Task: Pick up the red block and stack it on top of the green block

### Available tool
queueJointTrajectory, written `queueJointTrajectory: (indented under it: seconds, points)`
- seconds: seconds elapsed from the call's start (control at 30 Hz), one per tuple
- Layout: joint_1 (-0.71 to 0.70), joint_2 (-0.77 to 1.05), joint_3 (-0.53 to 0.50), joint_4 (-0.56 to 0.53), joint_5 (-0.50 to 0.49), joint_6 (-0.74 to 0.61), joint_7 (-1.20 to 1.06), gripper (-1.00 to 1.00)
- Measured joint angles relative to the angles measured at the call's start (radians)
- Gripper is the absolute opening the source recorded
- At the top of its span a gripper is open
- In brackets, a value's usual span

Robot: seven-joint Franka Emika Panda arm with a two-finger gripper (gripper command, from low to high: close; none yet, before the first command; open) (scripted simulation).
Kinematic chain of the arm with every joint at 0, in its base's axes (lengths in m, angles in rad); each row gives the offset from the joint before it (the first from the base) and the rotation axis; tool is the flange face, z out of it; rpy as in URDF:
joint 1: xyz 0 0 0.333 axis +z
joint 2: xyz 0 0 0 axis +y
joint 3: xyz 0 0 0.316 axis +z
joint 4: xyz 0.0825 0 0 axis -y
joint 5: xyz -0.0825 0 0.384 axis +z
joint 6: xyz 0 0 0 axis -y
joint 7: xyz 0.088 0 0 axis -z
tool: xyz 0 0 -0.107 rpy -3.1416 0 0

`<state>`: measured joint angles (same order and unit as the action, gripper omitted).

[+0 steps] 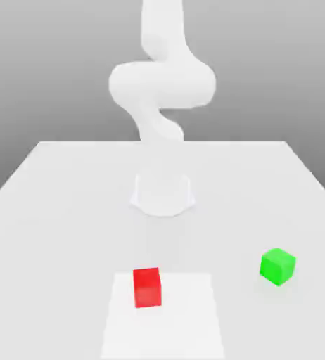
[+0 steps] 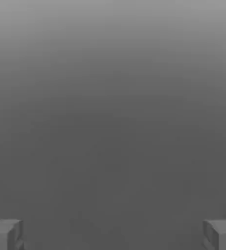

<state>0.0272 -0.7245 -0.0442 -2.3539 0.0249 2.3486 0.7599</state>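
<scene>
Your fingers stood spread wide, holding and touching nothing, red block on the bench, green block well apart toward the exterior view's right

Small matte bright red block, a plain cube resting flat on a paler square patch, well out from the arm's base. Same-sized bright green block, also flat, turned slightly, well apart from the red, off toward the exterior view's right and similarly far from the base.
</scene>
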Motion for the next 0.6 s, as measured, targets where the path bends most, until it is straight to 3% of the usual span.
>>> queueJointTrajectory:
  seconds: [0.4, 0.5, 0.6]
  points:
    - [0.092, 0.441, -0.122, -0.29, 0.099, 0.269, -0.2, 0.0]
    - [0.089, 0.564, -0.125, -0.371, 0.076, 0.35, -0.22, 0.0]
    - [0.068, 0.678, -0.13, -0.448, -0.007, 0.434, -0.195, 0.0]
